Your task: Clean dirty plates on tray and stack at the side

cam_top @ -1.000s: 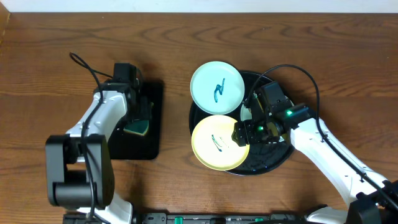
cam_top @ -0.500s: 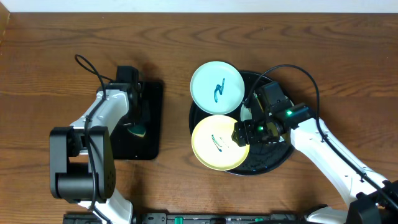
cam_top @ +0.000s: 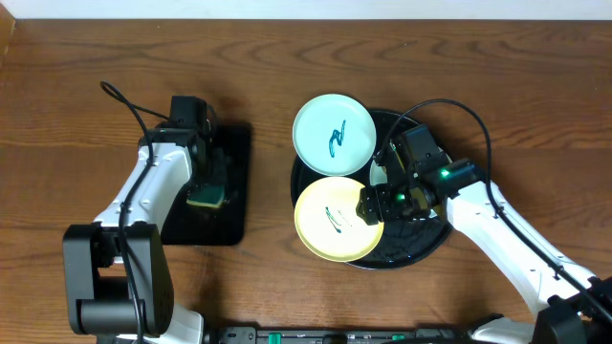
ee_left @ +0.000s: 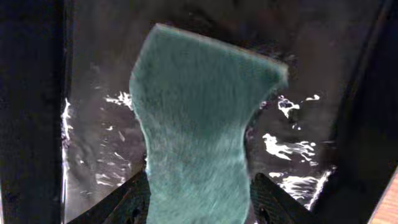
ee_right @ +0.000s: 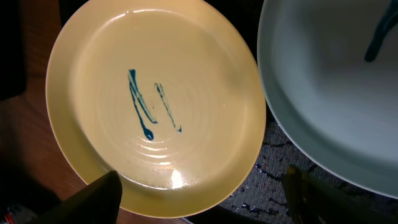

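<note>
We see the left gripper at the left of the overhead frame, clamped on a green sponge over the small rectangular tray. Right of centre, the yellow plate lies on the round black tray, overhanging its lower left rim. The mint plate overlaps the tray's upper left rim. The right gripper sits at the yellow plate's right edge, fingers spread apart, gripping nothing.

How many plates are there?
2 for sure: mint plate on the tray's back edge, yellow plate at its front. A pale sliver under the right arm may be a third.
</note>
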